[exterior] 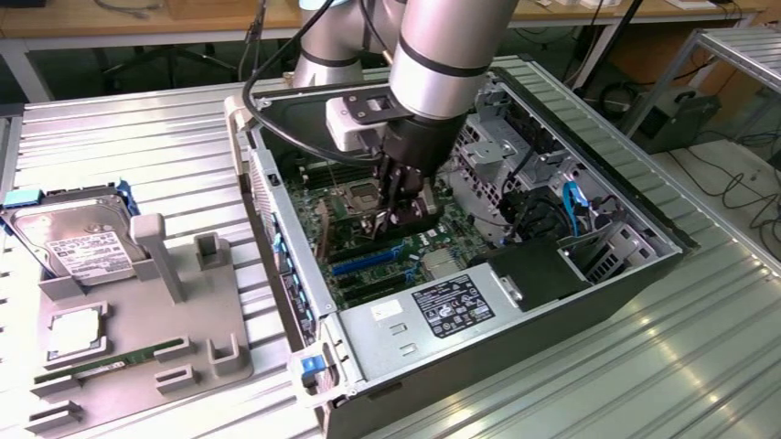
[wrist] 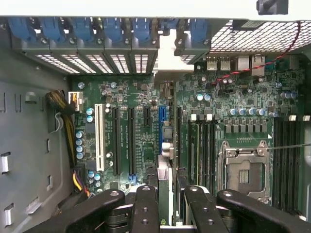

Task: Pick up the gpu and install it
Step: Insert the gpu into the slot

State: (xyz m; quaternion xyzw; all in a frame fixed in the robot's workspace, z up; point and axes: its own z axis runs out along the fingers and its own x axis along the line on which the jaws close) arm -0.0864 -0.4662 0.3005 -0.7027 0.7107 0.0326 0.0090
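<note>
My gripper point(exterior: 393, 218) is down inside the open computer case point(exterior: 635, 274), just above the motherboard point(exterior: 354, 251). It is shut on the gpu point(exterior: 416, 212), a thin dark card held on edge. In the wrist view the gpu point(wrist: 165, 182) runs edge-on out from between the black fingers point(wrist: 146, 208). There my gripper point(wrist: 169, 213) holds it over the motherboard point(wrist: 243, 97), in line with the blue expansion slot point(wrist: 161, 121). The card's lower edge looks close to the slot; I cannot tell whether it touches.
A grey fixture point(exterior: 183, 320) on the exterior view's left carries a silver hard drive point(exterior: 76, 240), a processor point(exterior: 76, 331) and a green RAM stick point(exterior: 110, 363). Inside the case are the power supply point(exterior: 440, 306), drive cages point(exterior: 488, 151), cables point(exterior: 568, 206) and the empty processor socket point(wrist: 245, 172).
</note>
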